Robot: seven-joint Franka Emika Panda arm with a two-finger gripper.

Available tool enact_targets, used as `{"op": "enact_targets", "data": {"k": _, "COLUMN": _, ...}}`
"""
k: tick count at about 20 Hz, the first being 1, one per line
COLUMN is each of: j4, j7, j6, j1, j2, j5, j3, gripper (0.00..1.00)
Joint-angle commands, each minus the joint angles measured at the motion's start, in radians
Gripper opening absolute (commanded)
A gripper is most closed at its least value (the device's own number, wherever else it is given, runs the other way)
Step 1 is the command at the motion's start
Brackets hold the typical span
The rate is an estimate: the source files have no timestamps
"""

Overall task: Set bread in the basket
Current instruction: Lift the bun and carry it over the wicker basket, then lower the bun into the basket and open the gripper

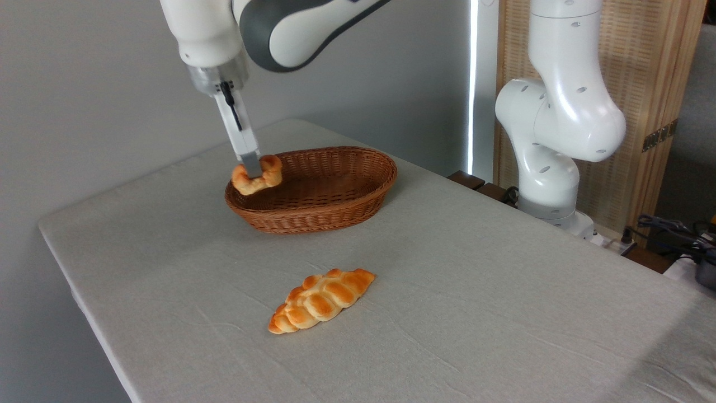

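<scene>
Nearest us, we are seeing a braided loaf (321, 300) lying flat on the grey cloth of the desk (503, 313), toward the front edge, its pointed ends running on a diagonal. It is sitting alone, well apart from everything else.

Farther back, toward the rear left of the desk, we are noting the basket (330, 210), oval, brown wicker, resting upright on the cloth with its long side slanting away from us.

Over the basket's left rim we are watching the bread (269, 178), a small golden knotted bun, hanging clear of the cloth and above the rim rather than down inside. The claw (251, 167) is pinching it; we are seeing one pale finger pressed across the bun's middle, the other finger hidden behind it.

Behind, at the far right edge, the arm's white base (551, 168) is rising beside a wooden screen (643, 84).
</scene>
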Motion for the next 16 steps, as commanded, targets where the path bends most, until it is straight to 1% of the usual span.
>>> {"op": "enact_targets", "data": {"k": 1, "j4": -0.077, "j7": 0.007, "j6": 0.020, "j1": -0.055, "j2": -0.015, "j5": -0.004, "j3": -0.010, "gripper": 0.07}}
{"op": "enact_targets", "data": {"k": 3, "j4": -0.106, "j7": 0.007, "j6": 0.027, "j1": -0.063, "j2": -0.014, "j5": -0.004, "j3": -0.025, "gripper": 0.09}}
{"op": "enact_targets", "data": {"k": 4, "j4": -0.116, "j7": 0.006, "j6": 0.059, "j1": -0.071, "j2": -0.009, "j5": -0.004, "j3": -0.030, "gripper": 0.12}}
{"op": "enact_targets", "data": {"k": 5, "j4": -0.126, "j7": 0.003, "j6": 0.107, "j1": -0.077, "j2": -0.006, "j5": -0.004, "j3": -0.031, "gripper": 0.19}}
{"op": "enact_targets", "data": {"k": 6, "j4": -0.140, "j7": -0.003, "j6": 0.151, "j1": -0.078, "j2": -0.004, "j5": -0.006, "j3": -0.031, "gripper": 0.29}}
{"op": "enact_targets", "data": {"k": 8, "j4": -0.163, "j7": -0.007, "j6": 0.213, "j1": -0.091, "j2": 0.003, "j5": -0.006, "j3": -0.033, "gripper": 0.45}}
{"op": "enact_targets", "data": {"k": 9, "j4": -0.166, "j7": -0.005, "j6": 0.219, "j1": -0.091, "j2": 0.006, "j5": -0.006, "j3": -0.033, "gripper": 0.71}}
{"op": "enact_targets", "data": {"k": 10, "j4": -0.166, "j7": -0.004, "j6": 0.225, "j1": -0.092, "j2": 0.012, "j5": -0.006, "j3": -0.033, "gripper": 1.00}}
{"op": "enact_targets", "data": {"k": 16, "j4": -0.166, "j7": -0.002, "j6": 0.227, "j1": -0.091, "j2": 0.011, "j5": -0.006, "j3": -0.033, "gripper": 1.00}}
